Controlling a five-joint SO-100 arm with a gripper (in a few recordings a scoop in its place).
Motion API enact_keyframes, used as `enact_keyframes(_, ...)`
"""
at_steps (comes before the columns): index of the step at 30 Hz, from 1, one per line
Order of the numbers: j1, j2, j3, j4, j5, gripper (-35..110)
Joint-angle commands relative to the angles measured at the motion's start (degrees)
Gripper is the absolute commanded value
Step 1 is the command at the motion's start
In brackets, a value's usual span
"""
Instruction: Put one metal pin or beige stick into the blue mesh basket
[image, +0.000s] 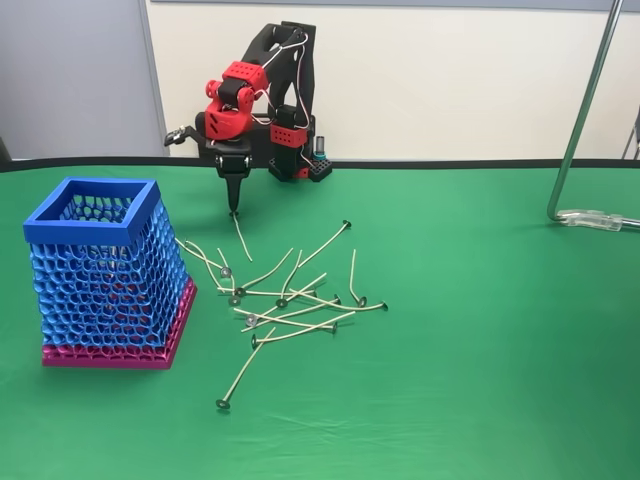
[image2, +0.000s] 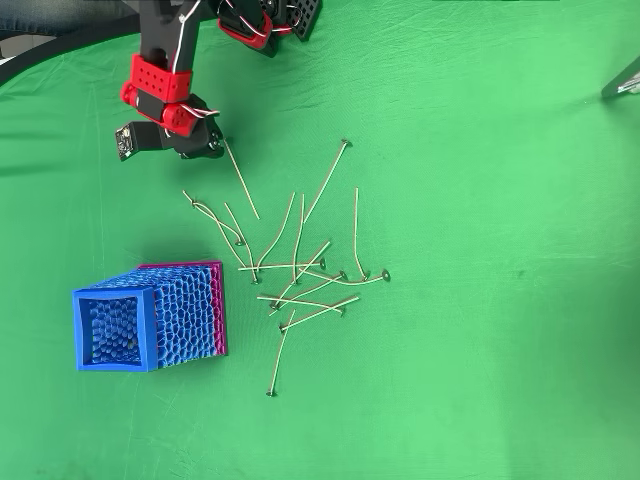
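Close the jaws (image: 235, 208) on the tip of one thin beige stick (image: 241, 236), lift straight, then carry toward seven o'clock over the tall blue mesh basket (image: 93, 224).

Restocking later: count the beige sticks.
About 13 sticks: one at the end effector tip, one trailing below the pile, the rest crisscrossed right of the blue basket in the overhead view; overlaps may hide some.

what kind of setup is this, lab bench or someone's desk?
Most likely a lab or demo bench. A green cloth covers the table like a staged work surface, a small red and black arm stands at its back edge, and a metal stand rises at the right in the fixed view, against plain walls.
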Motion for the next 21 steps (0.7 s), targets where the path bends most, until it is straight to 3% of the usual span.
enact_keyframes(1,0.00,0.00,0.53,-0.35,0.00,13)
enact_keyframes(21,3.08,-2.02,1.05,-1.23,-1.76,13)
